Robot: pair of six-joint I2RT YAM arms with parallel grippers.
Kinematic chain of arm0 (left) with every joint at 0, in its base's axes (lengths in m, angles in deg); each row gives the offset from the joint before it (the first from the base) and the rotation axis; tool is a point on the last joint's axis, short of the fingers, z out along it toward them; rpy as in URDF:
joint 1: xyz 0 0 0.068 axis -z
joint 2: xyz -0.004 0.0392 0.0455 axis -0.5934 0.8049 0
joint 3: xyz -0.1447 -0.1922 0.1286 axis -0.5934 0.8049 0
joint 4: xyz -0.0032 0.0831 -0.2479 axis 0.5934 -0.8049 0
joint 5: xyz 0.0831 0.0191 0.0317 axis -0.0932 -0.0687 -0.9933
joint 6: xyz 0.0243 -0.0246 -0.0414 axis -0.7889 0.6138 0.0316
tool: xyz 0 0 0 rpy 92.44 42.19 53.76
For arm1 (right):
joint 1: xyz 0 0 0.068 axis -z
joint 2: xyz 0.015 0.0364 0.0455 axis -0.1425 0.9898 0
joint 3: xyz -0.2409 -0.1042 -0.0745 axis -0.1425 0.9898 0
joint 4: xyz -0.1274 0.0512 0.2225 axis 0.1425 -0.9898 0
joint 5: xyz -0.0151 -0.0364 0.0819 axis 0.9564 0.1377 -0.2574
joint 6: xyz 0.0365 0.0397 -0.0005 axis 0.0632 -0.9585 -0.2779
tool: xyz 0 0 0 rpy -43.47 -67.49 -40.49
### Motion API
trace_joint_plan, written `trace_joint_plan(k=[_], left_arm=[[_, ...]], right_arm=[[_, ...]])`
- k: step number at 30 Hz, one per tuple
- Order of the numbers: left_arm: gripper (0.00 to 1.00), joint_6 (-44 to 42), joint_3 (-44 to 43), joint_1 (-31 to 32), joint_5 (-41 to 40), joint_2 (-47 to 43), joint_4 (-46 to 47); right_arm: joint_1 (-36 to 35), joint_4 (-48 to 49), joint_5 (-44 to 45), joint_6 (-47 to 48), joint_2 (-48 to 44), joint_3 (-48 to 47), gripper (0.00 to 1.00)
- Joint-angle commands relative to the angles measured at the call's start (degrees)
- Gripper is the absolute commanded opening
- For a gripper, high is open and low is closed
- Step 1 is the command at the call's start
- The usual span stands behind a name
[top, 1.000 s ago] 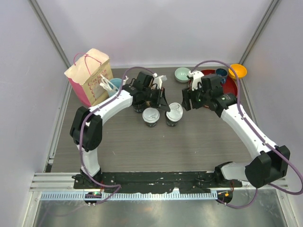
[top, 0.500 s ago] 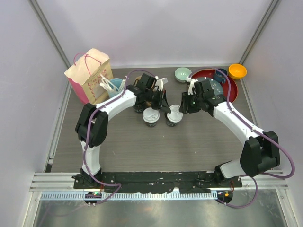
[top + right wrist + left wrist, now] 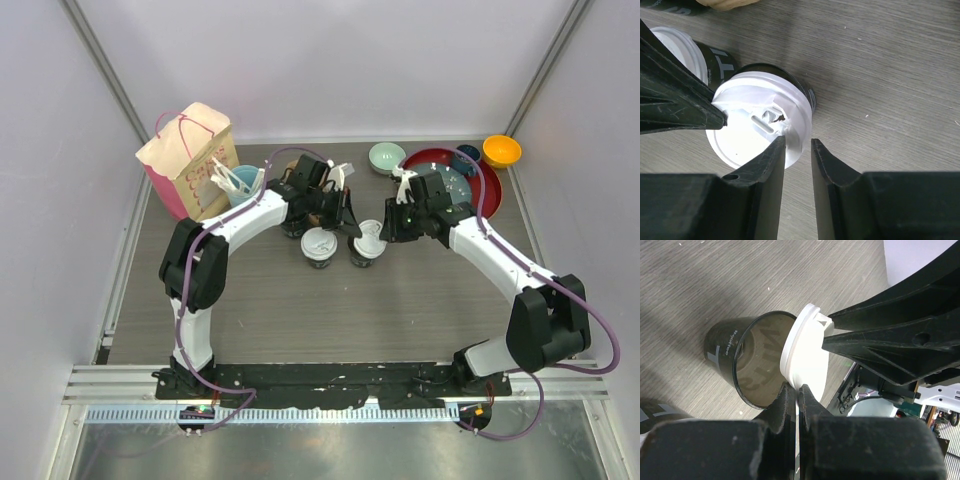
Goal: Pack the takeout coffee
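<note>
Left hand (image 3: 798, 387) pressed shut, pinching white lid (image 3: 807, 357) by its rim; lid tilted up off open black cup (image 3: 732, 352). Right hand (image 3: 798, 142) narrowly spread astride opposite rim; contact unclear.

One cup between two pairs of jaws.
The lid (image 3: 805, 355) sits tilted on the cup (image 3: 747, 362), one rim between the left gripper's (image 3: 797, 390) jaws, the opposite rim at the mouth of the right gripper's (image 3: 797, 142) jaws. The second cup (image 3: 685, 45) stands beside the first, ahead and left of the right jaws.
</note>
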Motion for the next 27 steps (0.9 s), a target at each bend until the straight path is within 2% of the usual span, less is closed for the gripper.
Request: trace_joint_plan(k=[1,2,6,9,12,17,20,21,24,27], left_arm=[[0.00,1.1,-1.1,-0.6,1.5,-0.5,3.7],[0.00,1.1,-1.0,-0.7,1.5,-0.6,3.7],[0.00,1.2,-0.7,-0.7,1.6,-0.6,4.1],[0.00,1.4,-0.6,-0.7,1.7,-0.6,4.2],[0.00,1.8,-0.5,-0.6,1.7,-0.6,4.2],[0.01,1.2,-1.3,-0.7,0.8,-0.5,2.6],[0.16,-0.2,-2.1,-0.7,-0.6,-0.7,0.9],[0.24,-0.5,-2.3,-0.7,-1.2,-0.5,0.6],[0.37,-1.4,-2.9,-0.7,-2.4,-0.3,-0.8],[0.44,-2.0,-3.2,-0.7,-2.4,-0.5,-1.6]], right_arm=[[0.2,1.8,-1.1,-0.6,0.1,0.4,0.31],[0.2,1.8,-1.3,-0.7,-0.1,0.5,0.30],[0.3,1.9,-1.4,-0.8,-0.9,0.9,0.12],[0.2,1.8,-1.4,-0.7,-1.2,0.6,0.04],[0.2,1.6,-1.3,-0.7,-1.6,0.4,0.01],[0.3,-0.4,-0.3,-0.5,-2.4,-0.5,0.01],[0.2,-1.2,0.0,0.1,-2.6,-1.3,0.01],[0.2,-1.2,0.1,0.2,-2.4,-1.6,0.01],[0.3,-2.2,0.0,0.3,-1.4,-2.4,0.01],[0.2,-2.5,-0.4,0.3,-1.0,-3.0,0.01]])
